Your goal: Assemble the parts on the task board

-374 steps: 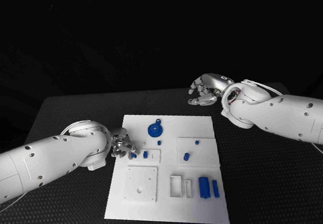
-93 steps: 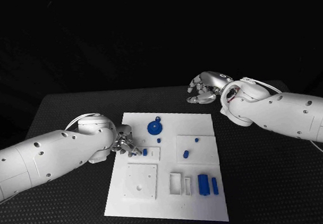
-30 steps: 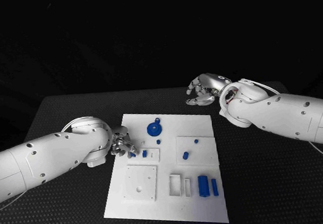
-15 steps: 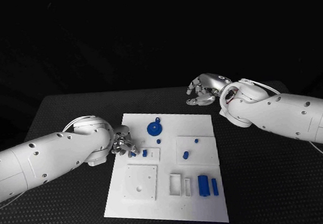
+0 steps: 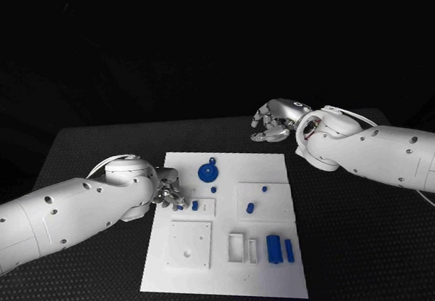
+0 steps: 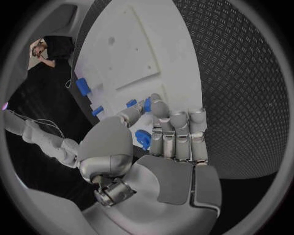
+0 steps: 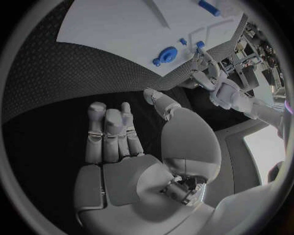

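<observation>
Black textured bench [image 5: 107, 290], dark backdrop behind it.

Left hand [image 5: 167, 195] sits at the 9 o'clock edge of the task board [image 5: 230, 278], fingers curled down onto the board's small raised plate [image 5: 202, 208]. Left wrist view: fingertips [image 6: 160, 108] pinch a small blue part [image 6: 147, 104], a second blue part [image 6: 143, 138] lies under the fingers near the palm. So left hand is gripping a blue part.

Outward from it on the same plate: a short blue peg [image 5: 195, 206] standing just beside the fingers. At 12 o'clock on the board, a round blue gear-like part [image 5: 208, 171] with a small knob at its far edge; just below it a tiny blue peg [image 5: 214, 190].

Centre-right: square white plate [image 5: 265, 203] with one small blue piece [image 5: 265, 188] near its far edge and a blue cylinder [image 5: 250, 208] at its 8 o'clock corner. Toward 6 o'clock: larger square plate with a hole [image 5: 189, 244], two narrow white slotted frames [image 5: 243, 248], two upright blue bars [image 5: 280, 248] side by side.

Right hand [image 5: 274, 122] is off the board, over the bench past its 1 o'clock corner, well apart from the parts. Fingers [image 7: 110, 129] lie together and curled in, nothing held: part open, empty.
</observation>
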Controlling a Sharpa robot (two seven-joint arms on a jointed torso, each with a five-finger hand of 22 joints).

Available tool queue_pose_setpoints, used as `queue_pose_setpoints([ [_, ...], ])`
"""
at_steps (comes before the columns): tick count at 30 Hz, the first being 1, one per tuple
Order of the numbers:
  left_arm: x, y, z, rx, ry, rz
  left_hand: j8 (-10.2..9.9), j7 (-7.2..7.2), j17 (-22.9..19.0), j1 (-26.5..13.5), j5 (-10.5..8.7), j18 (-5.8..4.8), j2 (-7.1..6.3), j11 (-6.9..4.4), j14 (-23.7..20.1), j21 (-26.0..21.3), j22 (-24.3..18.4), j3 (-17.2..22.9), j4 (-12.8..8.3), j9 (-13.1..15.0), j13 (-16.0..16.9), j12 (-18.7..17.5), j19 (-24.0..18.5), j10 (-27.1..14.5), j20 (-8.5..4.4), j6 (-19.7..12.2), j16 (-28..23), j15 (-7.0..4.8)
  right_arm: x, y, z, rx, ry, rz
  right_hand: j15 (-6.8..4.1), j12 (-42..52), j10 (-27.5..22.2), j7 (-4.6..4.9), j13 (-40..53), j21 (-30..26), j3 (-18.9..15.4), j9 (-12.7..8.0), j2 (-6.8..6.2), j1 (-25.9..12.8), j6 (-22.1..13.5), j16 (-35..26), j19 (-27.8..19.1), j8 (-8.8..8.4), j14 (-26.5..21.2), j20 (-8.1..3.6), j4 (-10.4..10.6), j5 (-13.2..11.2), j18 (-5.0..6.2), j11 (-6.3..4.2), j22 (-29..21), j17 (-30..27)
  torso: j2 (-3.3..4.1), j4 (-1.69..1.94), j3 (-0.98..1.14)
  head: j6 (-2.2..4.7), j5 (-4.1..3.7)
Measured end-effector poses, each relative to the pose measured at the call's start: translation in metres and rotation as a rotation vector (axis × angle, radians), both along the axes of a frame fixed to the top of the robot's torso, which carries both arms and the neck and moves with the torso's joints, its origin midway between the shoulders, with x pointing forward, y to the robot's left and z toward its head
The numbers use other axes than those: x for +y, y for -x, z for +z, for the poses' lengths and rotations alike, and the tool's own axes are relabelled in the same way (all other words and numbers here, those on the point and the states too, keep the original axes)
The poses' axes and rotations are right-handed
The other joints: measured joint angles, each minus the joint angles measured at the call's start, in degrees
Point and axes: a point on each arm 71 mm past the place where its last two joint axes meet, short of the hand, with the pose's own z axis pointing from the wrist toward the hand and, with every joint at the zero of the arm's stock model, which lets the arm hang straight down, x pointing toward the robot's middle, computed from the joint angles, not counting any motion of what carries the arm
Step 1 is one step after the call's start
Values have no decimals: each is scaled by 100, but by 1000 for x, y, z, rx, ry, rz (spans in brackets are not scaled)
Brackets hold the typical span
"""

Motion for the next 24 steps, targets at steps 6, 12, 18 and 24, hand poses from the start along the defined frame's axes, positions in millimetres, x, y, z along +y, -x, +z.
queue_pose_setpoints([
  [6, -2, 2, 1, -22, -23, -21, 0, 23, 5, 0, -20, 0, 0, -7, 1, 0, 0, 0, 0, 8, 0, 0, 0, 6, 0, -23, 0, 1, 0, 0, 0, 1, 0, 1, 0, 0, 0, 1, 0, 0, 0, 0, 0, 0, 3, 0, 0, 0, 0, 0, 0, 0, 0, 0, 0, 0, 0, 0, 0, -4, -1],
  [12, -3, 3, 1, -28, -28, -24, 0, 25, 5, -1, 8, 0, 1, -21, 8, 0, -1, 0, 0, 8, 0, 0, 12, 21, -12, -23, 22, 7, -1, 1, 0, 1, 0, 1, 0, 0, 0, -1, 0, 0, 0, 0, 0, 0, 16, 0, 0, 0, 0, 0, 0, 0, 0, 0, 4, 0, 0, 1, 1, -2, -1],
  [18, -3, 6, 1, -23, -28, -19, 21, 29, 5, -2, 30, 0, 2, -22, 11, 0, -1, 0, 0, 14, 0, 0, 22, 21, -22, -27, 22, 11, 0, 1, 0, 1, 0, 2, 0, 0, 0, -2, 0, 0, 0, 0, 0, 0, 17, 0, 0, 0, 0, 0, 0, 0, 0, 0, 5, 0, 0, 1, 1, -8, 6],
  [24, -2, 6, 1, -18, -20, -4, 23, 50, 4, -32, 31, 0, 32, -10, 19, 0, -2, 0, 0, 6, -24, 0, 22, 34, -22, -6, 22, 19, -1, 1, 0, 1, 0, 1, 0, 0, 0, -3, 0, 0, 0, 0, 0, 0, 17, 0, 0, 0, 0, 0, 0, 23, -1, 0, 4, 0, -1, 3, 1, -8, 12],
])
